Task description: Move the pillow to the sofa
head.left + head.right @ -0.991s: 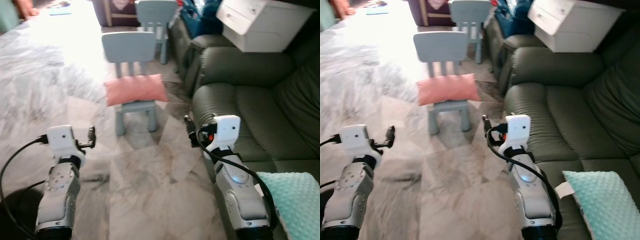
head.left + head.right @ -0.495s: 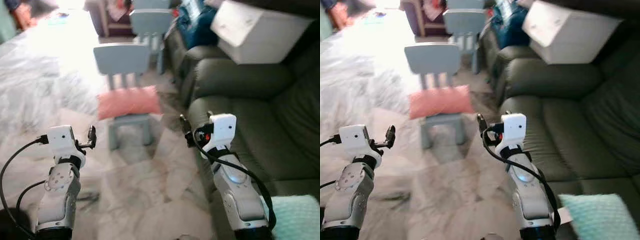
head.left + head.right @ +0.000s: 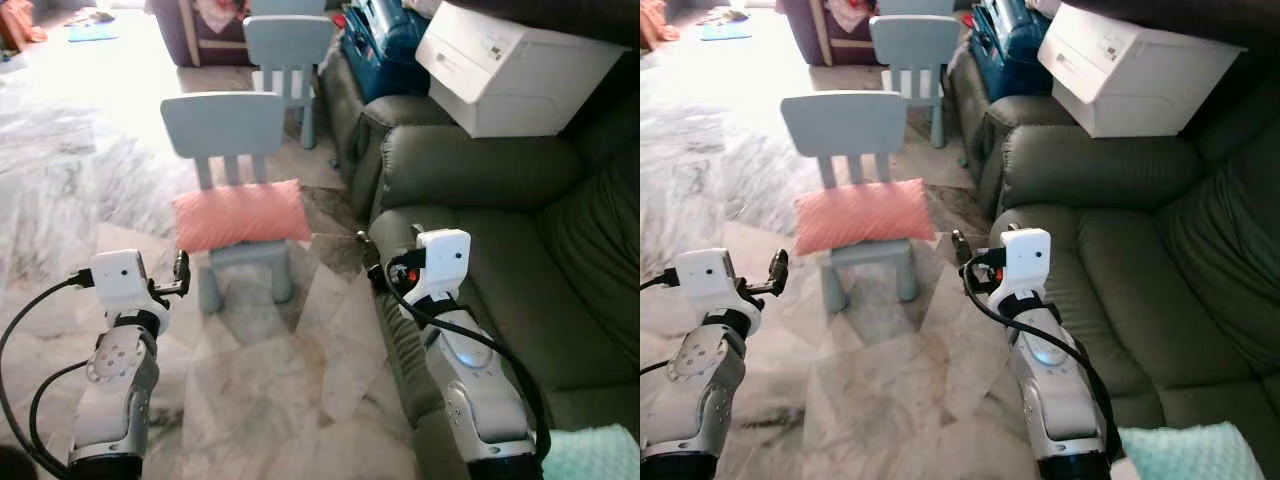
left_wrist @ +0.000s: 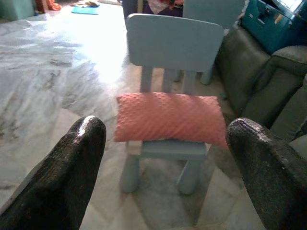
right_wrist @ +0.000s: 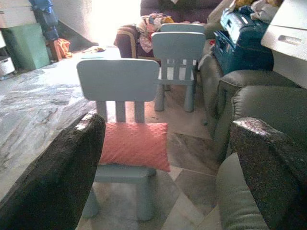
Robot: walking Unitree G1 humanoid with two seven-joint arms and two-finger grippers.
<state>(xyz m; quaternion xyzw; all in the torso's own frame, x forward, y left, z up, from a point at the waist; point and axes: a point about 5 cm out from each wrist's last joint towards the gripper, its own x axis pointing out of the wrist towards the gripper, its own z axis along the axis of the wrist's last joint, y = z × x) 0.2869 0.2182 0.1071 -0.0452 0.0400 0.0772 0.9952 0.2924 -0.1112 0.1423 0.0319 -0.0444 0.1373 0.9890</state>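
Pink dotted pillow (image 3: 239,214) lying flat across seat of small blue chair (image 3: 222,125), overhanging both sides. Dark green sofa (image 3: 520,270) just right, unoccupied near chair.

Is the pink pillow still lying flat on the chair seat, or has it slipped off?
On the seat. The pink pillow lies flat across the small blue chair, against its backrest, its ends overhanging both sides.

Between your left gripper's (image 4: 165,158) spread jaws you see a salmon-pink pillow (image 4: 170,118) lying across the seat of a small pale blue chair (image 4: 173,62) at twelve o'clock. Marbled floor (image 4: 43,72) stretches toward ten o'clock; a dark green sofa (image 4: 261,81) sits at two o'clock.
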